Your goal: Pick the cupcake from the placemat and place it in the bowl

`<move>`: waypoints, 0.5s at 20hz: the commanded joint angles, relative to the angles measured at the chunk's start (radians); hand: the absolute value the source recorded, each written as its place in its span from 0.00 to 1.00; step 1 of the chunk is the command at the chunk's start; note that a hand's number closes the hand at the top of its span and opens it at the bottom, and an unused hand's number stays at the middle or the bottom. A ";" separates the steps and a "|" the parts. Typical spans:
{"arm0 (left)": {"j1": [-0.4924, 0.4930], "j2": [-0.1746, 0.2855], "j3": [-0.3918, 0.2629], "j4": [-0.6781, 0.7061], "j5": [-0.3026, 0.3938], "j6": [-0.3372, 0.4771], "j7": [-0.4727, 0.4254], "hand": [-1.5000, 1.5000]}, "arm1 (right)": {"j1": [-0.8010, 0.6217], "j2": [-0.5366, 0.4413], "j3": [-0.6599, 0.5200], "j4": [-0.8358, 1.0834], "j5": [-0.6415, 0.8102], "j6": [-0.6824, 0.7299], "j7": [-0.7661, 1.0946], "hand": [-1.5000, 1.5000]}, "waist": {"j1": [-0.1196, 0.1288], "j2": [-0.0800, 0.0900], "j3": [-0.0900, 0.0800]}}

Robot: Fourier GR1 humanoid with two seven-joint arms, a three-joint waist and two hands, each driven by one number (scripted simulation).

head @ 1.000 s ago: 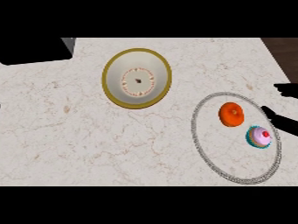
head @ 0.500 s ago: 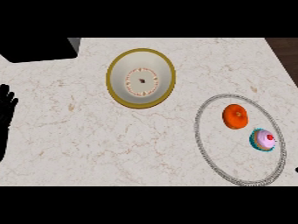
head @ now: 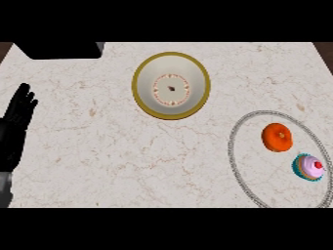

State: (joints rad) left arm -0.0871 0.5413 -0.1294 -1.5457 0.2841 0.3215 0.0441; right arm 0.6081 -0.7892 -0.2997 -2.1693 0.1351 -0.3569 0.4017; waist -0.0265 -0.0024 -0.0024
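Two things share the placemat [head: 232, 146] at 4 o'clock. The cupcake [head: 309, 167] sits near its lower right rim, with an orange [head: 278, 137] just beside it at the cupcake's 11 o'clock, so a reach from that side could nudge the fruit or tip the cupcake. The bowl [head: 171, 85] waits at 12 o'clock, well apart. The left hand [head: 10, 127] rests at 9 o'clock, fingers straight, holding nothing. The right hand is out of view, and the placemat's near rim is cut off.

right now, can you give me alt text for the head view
A pink-frosted cupcake sits beside an orange fruit on an oval placemat at the right of the marble counter, an empty gold-rimmed bowl farther back. The left hand rests open at the left edge.
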 commanded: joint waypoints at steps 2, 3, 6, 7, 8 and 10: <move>-0.057 -0.025 -0.003 0.063 -0.015 -0.033 -0.002 0.50 | -0.070 -0.141 -0.107 0.004 -0.103 0.193 0.170 0.00 | 0.020 0.005 0.001; -0.038 0.005 0.003 -0.041 -0.001 -0.020 0.068 0.50 | -0.103 -0.180 -0.094 0.078 -0.120 0.228 0.164 0.00 | 0.040 0.004 0.002; -0.051 -0.057 -0.039 -0.017 -0.055 0.023 0.014 0.50 | -0.122 -0.256 -0.013 0.045 -0.121 0.316 0.285 0.00 | 0.046 0.009 0.001; -0.020 -0.009 0.006 -0.026 -0.012 -0.034 0.024 0.50 | -0.138 -0.267 -0.045 0.086 -0.179 0.364 0.291 0.00 | 0.046 0.006 0.001; -0.080 -0.025 -0.001 0.000 -0.019 -0.027 0.050 0.50 | -0.192 -0.296 -0.036 0.128 -0.204 0.396 0.296 0.00 | 0.043 0.008 0.002; -0.055 -0.015 0.002 0.007 -0.035 -0.033 0.033 0.50 | -0.240 -0.291 0.075 0.169 -0.179 0.400 0.338 0.00 | 0.061 0.012 0.002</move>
State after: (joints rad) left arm -0.1355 0.5225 -0.1305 -1.5508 0.2631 0.3019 0.0772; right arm 0.4576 -1.0365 -0.3166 -2.0757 -0.0221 -0.0248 0.6694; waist 0.0155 0.0048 -0.0013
